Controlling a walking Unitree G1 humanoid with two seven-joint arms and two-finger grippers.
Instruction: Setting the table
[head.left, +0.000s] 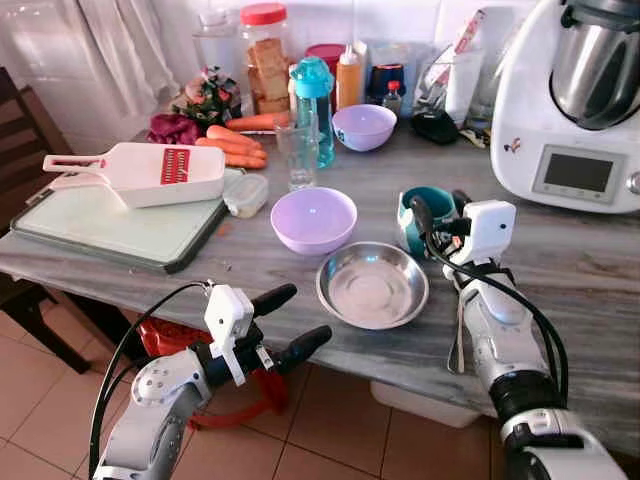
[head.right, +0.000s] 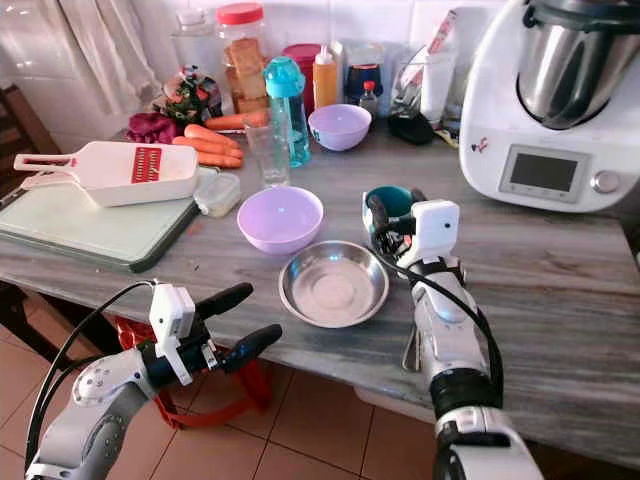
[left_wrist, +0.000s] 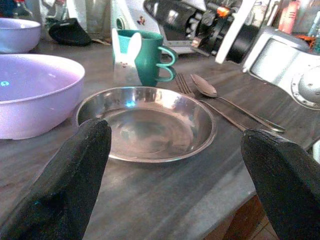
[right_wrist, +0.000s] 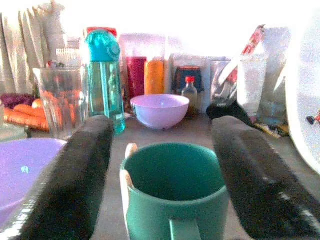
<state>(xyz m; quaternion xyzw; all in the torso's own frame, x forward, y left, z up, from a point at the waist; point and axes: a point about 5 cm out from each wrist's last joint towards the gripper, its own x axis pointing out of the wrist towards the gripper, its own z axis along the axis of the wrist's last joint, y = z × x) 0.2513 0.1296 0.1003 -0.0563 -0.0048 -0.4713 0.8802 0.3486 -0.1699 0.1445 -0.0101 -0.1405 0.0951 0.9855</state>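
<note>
Right gripper (right_wrist: 162, 175) fingers wide, straddling green mug (right_wrist: 175, 192) mid-frame; left gripper (head.left: 285, 320) fingers wide, lower left, off bench (head.left: 560, 270) edge near steel bowl (head.left: 372, 286).

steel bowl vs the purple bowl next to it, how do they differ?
Material: the steel bowl is shiny metal; the near purple bowl is matte lilac, probably plastic.
Shape: the steel bowl is shallow with a broad flat bottom and flared rim; the purple bowl is deeper and rounder.
Place: the steel bowl sits closer to the table's front edge, with a fork and spoon on its far side from the left gripper; the purple bowl sits nearer the cutting board.
Shared: both upright and empty.
</note>
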